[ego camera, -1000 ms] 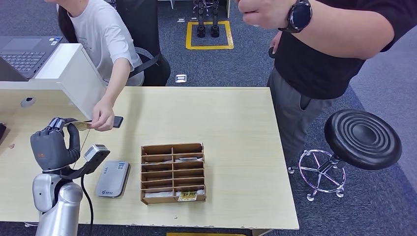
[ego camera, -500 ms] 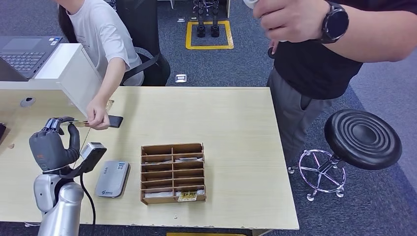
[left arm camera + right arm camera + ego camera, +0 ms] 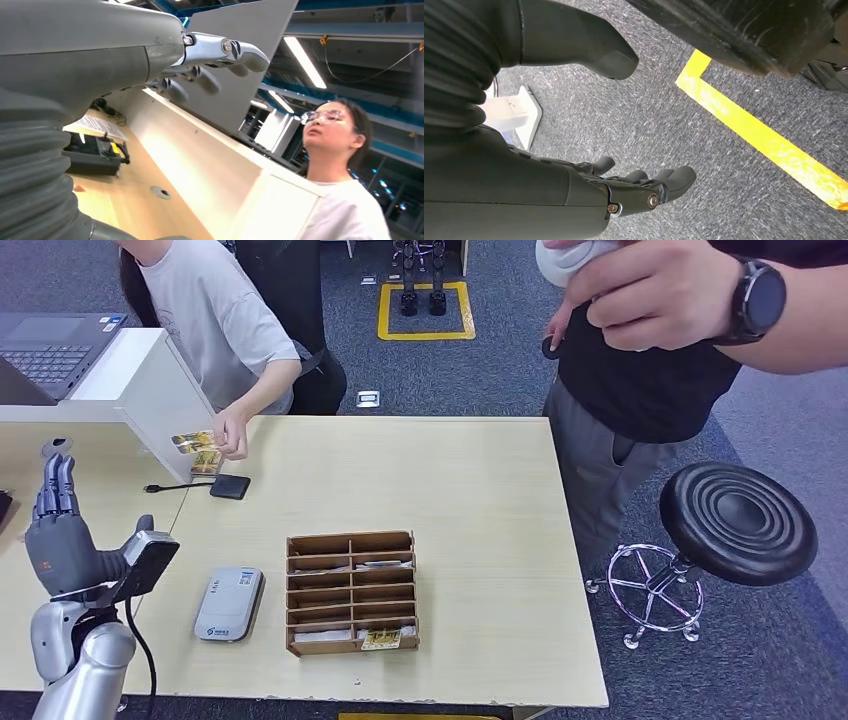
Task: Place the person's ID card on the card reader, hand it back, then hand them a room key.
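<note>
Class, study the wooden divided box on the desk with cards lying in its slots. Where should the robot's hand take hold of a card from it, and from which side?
Grip the yellow-printed card in the front row of the wooden box by its near edge, which seems to overhang the front wall. It lies flat between dividers, so the fingers should probably come from above and from the robot's side, pinching that edge. The open left hand is nearest.

pale wood table, grey card reader, brown organiser, black stool

card reader lies on the table, left of the compartment box.
</note>
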`<state>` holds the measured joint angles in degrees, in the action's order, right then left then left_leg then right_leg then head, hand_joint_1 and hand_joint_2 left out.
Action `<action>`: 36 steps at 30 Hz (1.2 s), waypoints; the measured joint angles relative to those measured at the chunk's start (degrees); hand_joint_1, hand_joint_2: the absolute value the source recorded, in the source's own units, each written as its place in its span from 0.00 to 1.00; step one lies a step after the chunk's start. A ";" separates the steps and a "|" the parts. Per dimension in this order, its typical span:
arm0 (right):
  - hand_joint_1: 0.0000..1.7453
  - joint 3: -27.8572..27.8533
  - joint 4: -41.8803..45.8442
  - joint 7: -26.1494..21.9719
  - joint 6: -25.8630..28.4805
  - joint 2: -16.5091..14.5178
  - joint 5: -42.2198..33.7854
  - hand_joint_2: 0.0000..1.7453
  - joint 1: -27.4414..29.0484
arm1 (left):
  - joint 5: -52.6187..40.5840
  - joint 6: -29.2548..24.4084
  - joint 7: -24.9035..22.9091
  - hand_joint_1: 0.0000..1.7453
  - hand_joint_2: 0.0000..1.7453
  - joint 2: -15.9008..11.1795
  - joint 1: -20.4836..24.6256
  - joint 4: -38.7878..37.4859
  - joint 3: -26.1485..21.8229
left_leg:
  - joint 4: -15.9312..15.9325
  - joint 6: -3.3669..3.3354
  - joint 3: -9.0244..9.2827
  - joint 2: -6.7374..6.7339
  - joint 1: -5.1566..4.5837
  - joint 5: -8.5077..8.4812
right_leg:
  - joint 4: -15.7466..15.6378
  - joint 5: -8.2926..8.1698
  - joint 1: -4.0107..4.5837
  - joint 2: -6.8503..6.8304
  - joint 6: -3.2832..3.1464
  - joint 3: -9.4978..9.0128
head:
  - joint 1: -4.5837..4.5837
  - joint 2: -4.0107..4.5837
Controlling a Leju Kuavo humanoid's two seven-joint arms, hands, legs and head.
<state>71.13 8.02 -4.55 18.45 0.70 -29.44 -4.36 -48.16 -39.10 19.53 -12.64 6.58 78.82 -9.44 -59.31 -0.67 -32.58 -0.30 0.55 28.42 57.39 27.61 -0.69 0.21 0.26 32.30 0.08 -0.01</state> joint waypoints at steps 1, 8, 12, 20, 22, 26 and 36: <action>0.00 -0.01 0.00 -0.07 0.03 0.00 -0.02 1.00 0.01 | 0.13 0.00 -0.12 0.00 1.00 -0.55 -0.35 0.00 0.00 | 0.00 0.00 -0.01 0.00 0.01 0.00 | 0.00 0.00 0.00 0.00 0.00 0.00 | 0.00 0.00; 0.00 -0.01 0.00 -0.61 0.17 0.00 -0.51 1.00 -0.04 | -1.25 -0.25 -1.31 0.00 1.00 -3.81 -2.28 0.02 -0.01 | 0.00 0.00 -0.01 0.00 0.01 0.00 | 0.00 -0.01 0.00 0.00 0.00 -0.03 | 0.01 0.00; 0.00 -0.01 -0.02 -0.56 0.11 0.00 -0.95 1.00 0.28 | -1.07 -0.40 -2.26 0.00 1.00 -6.54 -4.77 0.38 -0.62 | 0.00 0.00 -0.01 0.00 0.01 0.00 | 0.00 0.01 0.00 -0.01 -0.01 -0.01 | -0.01 0.00; 0.00 -0.01 -0.02 -0.50 0.09 0.00 -1.14 1.00 0.43 | 0.36 0.20 -1.71 0.00 1.00 -8.04 -7.18 1.31 -1.58 | 0.01 0.00 -0.03 0.07 0.02 0.00 | 0.00 0.03 0.02 -0.06 -0.06 -0.03 | 0.01 -0.01; 0.00 -0.01 -0.02 -0.64 0.09 0.00 -1.41 1.00 0.45 | 5.09 3.98 1.24 0.00 1.00 -8.20 -8.41 2.65 -1.63 | 0.01 0.00 -0.02 0.04 0.02 0.00 | 0.00 0.03 0.01 -0.03 -0.06 -0.02 | 0.01 0.00; 0.00 -0.02 -0.06 -1.26 0.08 0.01 -2.20 1.00 0.51 | 15.48 20.18 8.43 0.00 1.00 -8.67 -13.62 10.11 -1.23 | 0.00 0.01 -0.02 -0.01 0.02 0.01 | -0.02 0.04 0.02 0.00 -0.06 0.02 | 0.01 0.00; 0.00 -0.05 -0.27 -1.31 -0.08 0.02 -2.84 1.00 0.49 | 16.62 31.09 7.54 0.00 1.00 -10.69 -19.41 24.20 2.17 | 0.01 0.04 -0.05 0.03 0.02 0.01 | -0.03 0.04 0.02 -0.03 -0.06 0.04 | 0.00 0.01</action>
<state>71.07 7.75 -5.86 18.38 0.72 -32.28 -3.87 -31.55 -8.02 27.06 -23.33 -12.83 103.02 -7.27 -59.30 -0.63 -32.63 -0.27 0.57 28.44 57.36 27.65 -0.68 0.18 0.20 32.34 0.08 0.00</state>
